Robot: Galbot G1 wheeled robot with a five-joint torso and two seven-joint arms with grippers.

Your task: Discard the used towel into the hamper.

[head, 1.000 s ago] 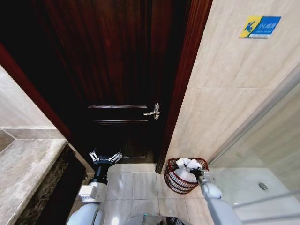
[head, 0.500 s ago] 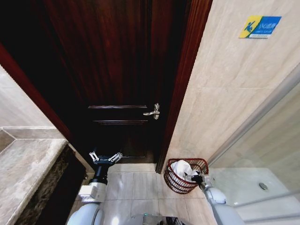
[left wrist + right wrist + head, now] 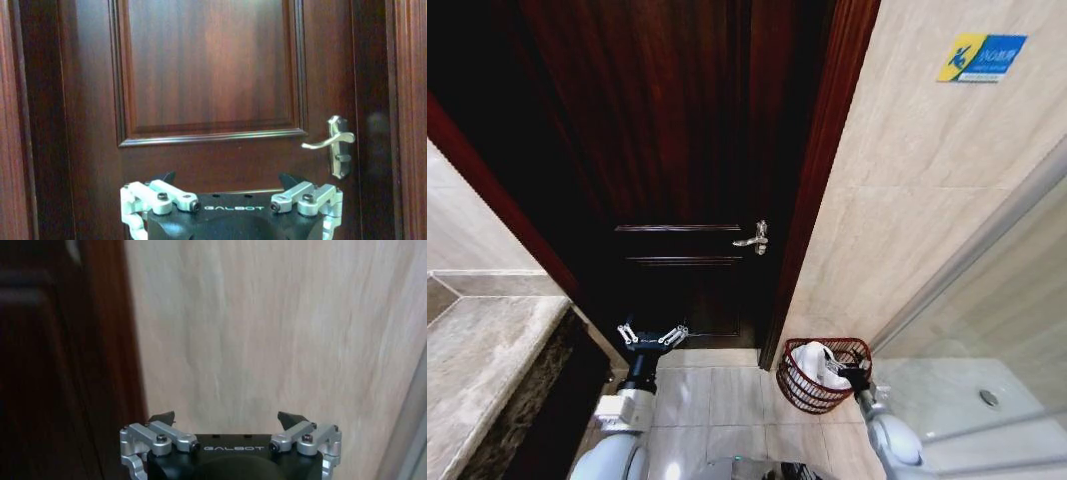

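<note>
The hamper [image 3: 793,386], a dark reddish-brown open-weave basket, stands on the floor at the foot of the door frame. A white towel [image 3: 811,362] lies bunched inside it. My right gripper [image 3: 854,373] hangs at the hamper's near right rim. In the right wrist view that gripper [image 3: 227,416] is open with nothing between its fingers, facing the beige wall. My left gripper [image 3: 652,337] is held up in front of the dark door. It is open and empty [image 3: 227,176].
The dark wooden door [image 3: 677,150] with a silver lever handle [image 3: 753,238] is shut straight ahead. A stone counter [image 3: 477,360] runs along the left. Glass shower panels [image 3: 987,340] and a beige tiled wall [image 3: 907,200] close off the right.
The towel has dropped from my right gripper into the hamper. The right arm has drawn back and up, toward the hamper's near rim. The left arm has not moved.
</note>
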